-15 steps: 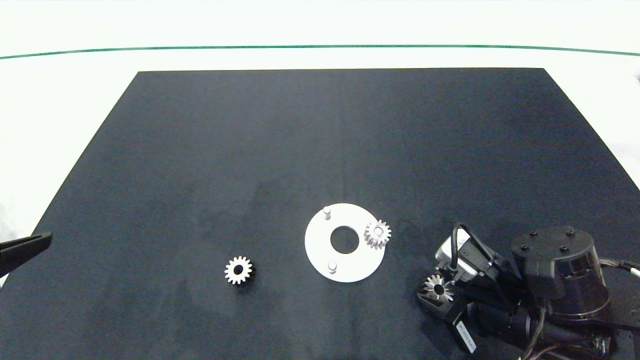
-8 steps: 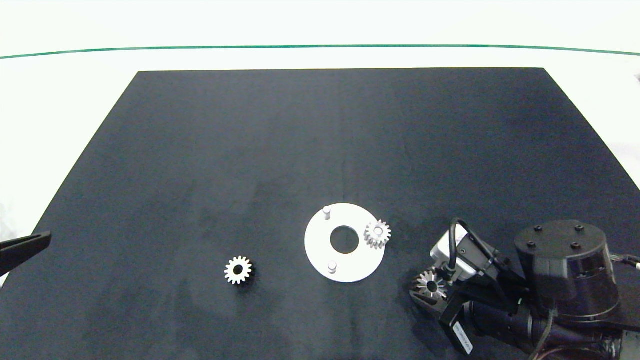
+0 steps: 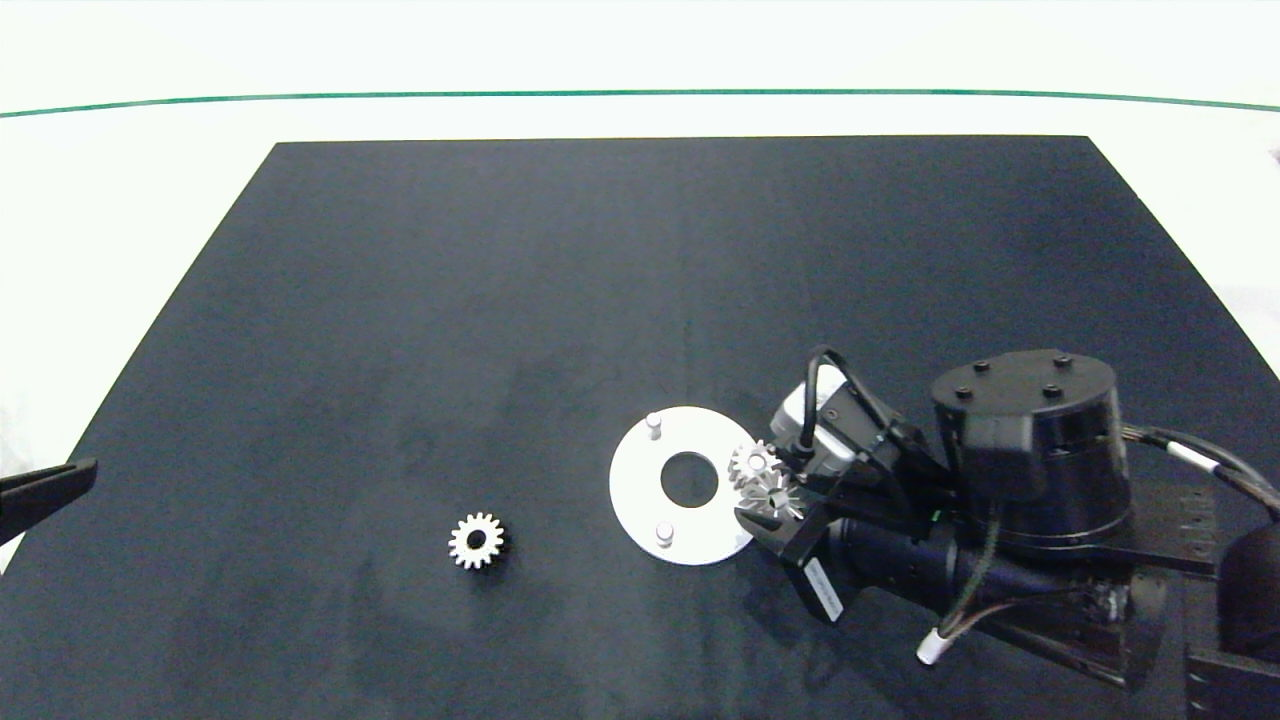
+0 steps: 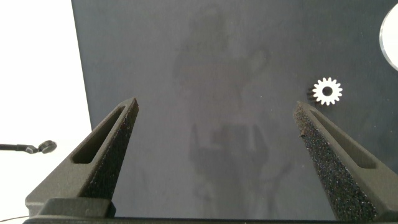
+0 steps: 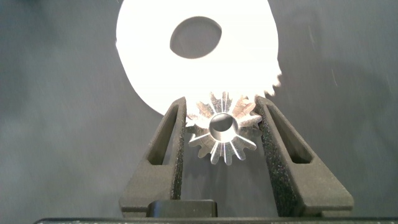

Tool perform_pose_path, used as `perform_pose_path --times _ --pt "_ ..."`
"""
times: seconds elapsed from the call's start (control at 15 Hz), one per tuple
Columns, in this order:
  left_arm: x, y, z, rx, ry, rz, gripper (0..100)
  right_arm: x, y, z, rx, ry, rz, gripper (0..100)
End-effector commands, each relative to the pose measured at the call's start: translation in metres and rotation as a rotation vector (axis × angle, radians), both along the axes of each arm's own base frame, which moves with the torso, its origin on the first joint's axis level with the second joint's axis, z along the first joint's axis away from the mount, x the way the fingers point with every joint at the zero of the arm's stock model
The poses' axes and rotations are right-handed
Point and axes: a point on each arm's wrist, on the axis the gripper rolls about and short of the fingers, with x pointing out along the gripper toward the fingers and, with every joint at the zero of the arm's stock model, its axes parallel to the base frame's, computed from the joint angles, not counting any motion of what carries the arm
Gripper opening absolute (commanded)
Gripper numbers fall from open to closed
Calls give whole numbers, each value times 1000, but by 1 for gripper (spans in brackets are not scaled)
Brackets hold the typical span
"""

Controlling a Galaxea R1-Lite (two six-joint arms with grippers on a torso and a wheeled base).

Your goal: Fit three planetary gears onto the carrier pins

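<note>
Currently, status by item:

Disc: white ring-shaped disc (image 3: 640, 510) lies flat on the dark mat (image 3: 500, 300) covering the table, with three upright pins spaced around its centre hole.

Seated gear: one gear (image 3: 754, 464) sits on the pin at the disc's right edge; its teeth overhang the rim. Judged installed, though full seating cannot be confirmed.

Held gear: second gear (image 5: 221, 127) is clamped between the fingers of the right gripper (image 5: 221, 121), centre hole visible. In the head view it hangs at the disc's right rim, just beside the seated gear (image 3: 772, 498).

Loose gear: third gear (image 3: 476, 541) lies flat on the mat, well left of the disc and apart from both grippers.

Free pins: far pin (image 3: 654, 425) and near pin (image 3: 664, 532) both stand bare.

Right gripper: fingers narrow, gripping the held gear by its teeth on two sides.

Left gripper: (image 4: 217, 158) parked at the table's left edge, fingers spread wide, nothing between them.

Progress: about one of three gears placed. Remaining: bring the held gear over a free pin and lower it, then fetch and fit the loose gear.

Risk: judged, the held gear may knock the seated gear as it passes.
</note>
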Motion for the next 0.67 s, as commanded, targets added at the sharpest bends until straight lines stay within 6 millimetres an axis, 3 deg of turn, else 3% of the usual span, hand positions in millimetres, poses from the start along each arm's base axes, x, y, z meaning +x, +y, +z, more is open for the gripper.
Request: perform_pose_path --times 0.07,0.27,0.67 --pt "1 0 1 2 0 5 100 10 44 -4 -36 37 71 0" --pt "0 1 1 2 0 20 100 12 64 0 -22 25 104 0" --pt "0 1 1 2 0 20 100 7 70 -1 -32 30 121 0"
